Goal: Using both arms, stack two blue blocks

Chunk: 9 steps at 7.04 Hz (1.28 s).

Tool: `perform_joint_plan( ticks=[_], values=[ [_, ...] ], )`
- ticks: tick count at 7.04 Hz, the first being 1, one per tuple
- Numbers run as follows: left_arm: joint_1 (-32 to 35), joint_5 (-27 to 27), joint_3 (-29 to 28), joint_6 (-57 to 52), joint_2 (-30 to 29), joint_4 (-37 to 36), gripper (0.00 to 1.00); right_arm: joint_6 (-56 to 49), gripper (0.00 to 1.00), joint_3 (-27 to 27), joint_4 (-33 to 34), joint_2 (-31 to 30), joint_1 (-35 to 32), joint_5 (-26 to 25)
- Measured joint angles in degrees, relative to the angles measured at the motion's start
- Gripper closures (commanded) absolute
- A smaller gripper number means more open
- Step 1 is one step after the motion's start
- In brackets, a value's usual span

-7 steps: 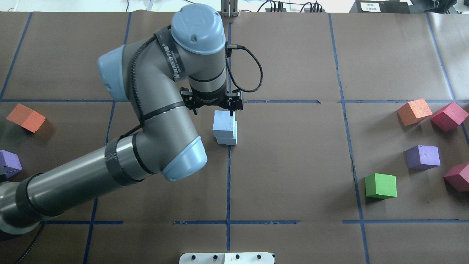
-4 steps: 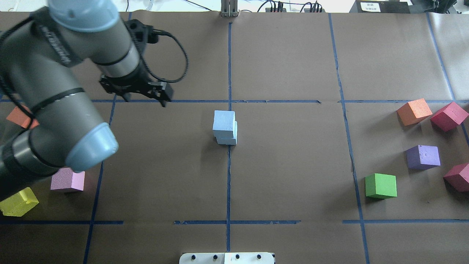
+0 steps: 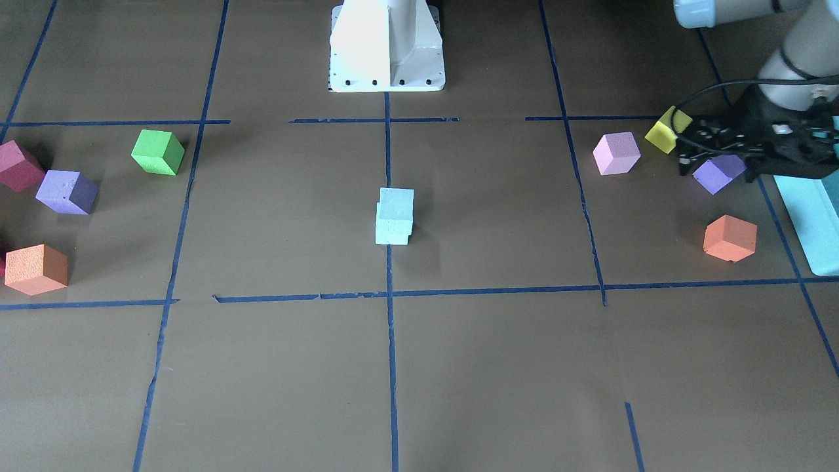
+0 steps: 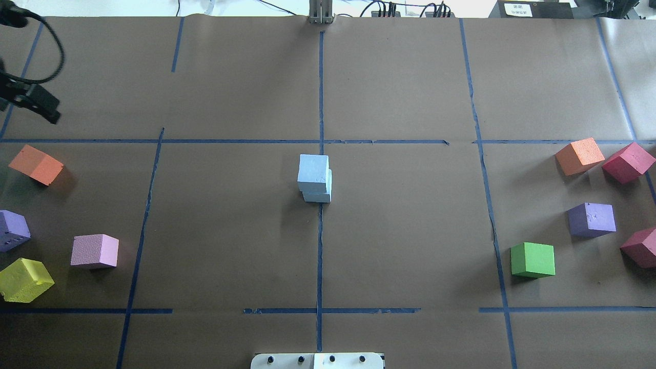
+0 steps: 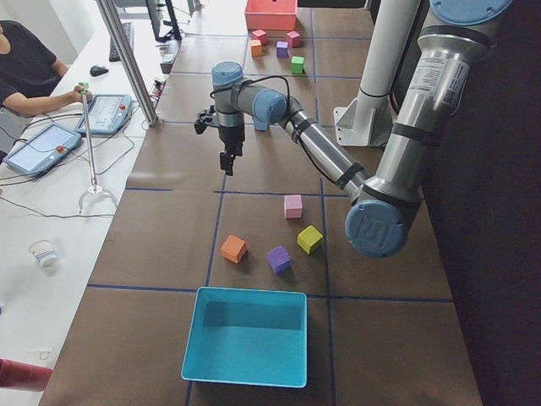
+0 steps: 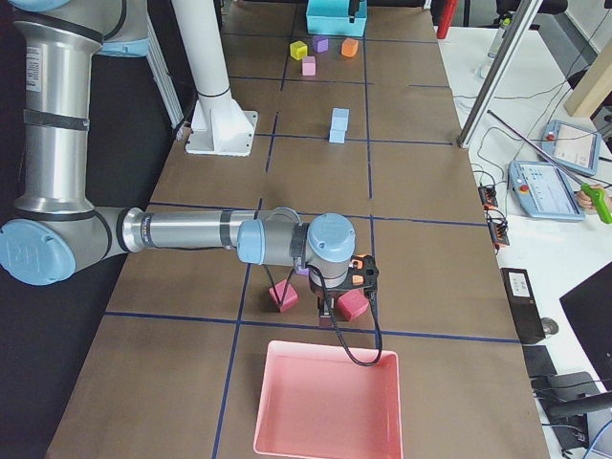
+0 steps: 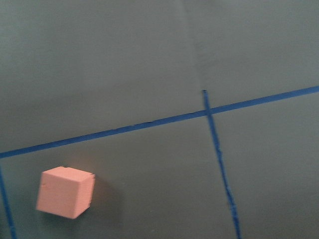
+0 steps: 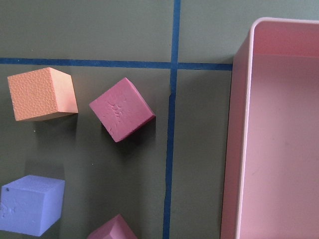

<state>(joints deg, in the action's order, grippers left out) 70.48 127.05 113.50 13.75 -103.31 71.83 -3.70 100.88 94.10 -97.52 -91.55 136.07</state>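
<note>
The two blue blocks stand stacked at the table's middle on the centre tape line. The deeper sky-blue block (image 4: pixel 313 172) sits on the paler cyan block (image 4: pixel 318 195), shifted slightly off it. The stack also shows in the front-facing view (image 3: pixel 396 204) and the exterior right view (image 6: pixel 338 124). My left gripper (image 3: pixel 685 157) is open and empty, far off at the table's left end, above bare table near an orange cube. Only its edge shows in the overhead view (image 4: pixel 36 102). My right gripper (image 6: pixel 330 304) hovers over crimson cubes near the pink tray; it is open.
On the left side lie an orange cube (image 4: pixel 37 164), a purple cube (image 4: pixel 13 230), a pink cube (image 4: pixel 95 251) and a yellow cube (image 4: pixel 23 279), with a teal box (image 5: pixel 245 338) beyond. On the right side lie green (image 4: pixel 533 260), purple (image 4: pixel 592 219), orange (image 4: pixel 579 155) and crimson (image 4: pixel 628 162) cubes, with a pink tray (image 6: pixel 325 402).
My left arm has drawn away from the stack, swinging left to the table's edge and nearly out of the overhead view. The two stacked blue blocks have not moved.
</note>
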Motion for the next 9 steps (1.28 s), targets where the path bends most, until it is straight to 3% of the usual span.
perform_joint_plan(
  ticks=[3,5,7,9],
  values=[
    [14.1,3.0,-12.6,-21.2,4.8,3.1,0.0,0.3,0.0,0.0,-2.2,-1.4,0.0,-0.3],
    [18.5,5.9,-23.4,-25.8,8.1,13.6,0.0,0.4,0.0,0.1,-2.7,-1.5,0.0,-0.2],
    [19.9,6.6,-26.8,-26.0,12.3,18.9,0.0,0.5,0.0,0.3,-2.8,-1.5,0.0,-0.1],
    [20.3,6.7,-25.6,-25.6,14.9,19.4,0.0,0.5,0.0,0.3,-2.8,-1.4,0.0,0.3]
  ],
)
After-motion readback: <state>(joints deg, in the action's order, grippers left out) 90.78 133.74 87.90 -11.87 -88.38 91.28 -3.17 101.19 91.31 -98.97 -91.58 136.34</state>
